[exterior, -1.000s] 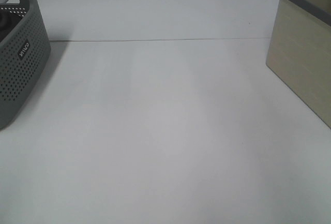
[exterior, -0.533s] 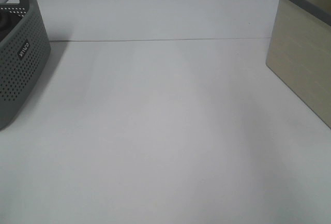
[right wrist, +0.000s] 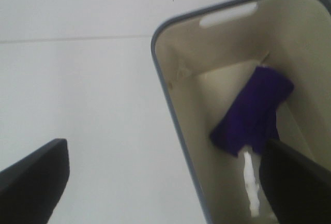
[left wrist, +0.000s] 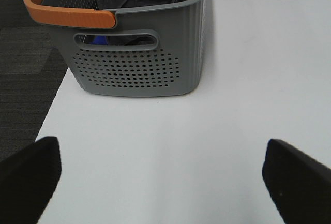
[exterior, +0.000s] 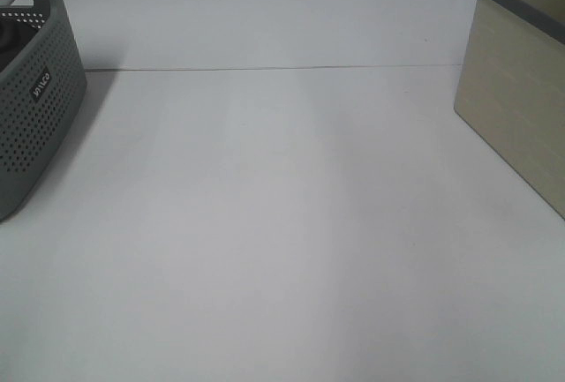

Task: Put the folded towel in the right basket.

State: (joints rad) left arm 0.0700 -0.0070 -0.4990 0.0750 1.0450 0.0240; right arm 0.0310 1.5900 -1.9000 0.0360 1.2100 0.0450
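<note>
The purple towel (right wrist: 253, 113) lies inside the beige basket (right wrist: 178, 74), at about two o'clock from the released, empty right gripper (right wrist: 160, 182), the nearer one.

Purple towel (right wrist: 253, 113); beige basket (exterior: 516, 108), grey rim; grey perforated basket (left wrist: 139, 58), orange handle (left wrist: 64, 14).

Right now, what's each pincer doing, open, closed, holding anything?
Left pincer: open, holding nothing, facing the grey basket.
Right pincer: open, holding nothing, above the beige basket with the purple towel inside.
</note>
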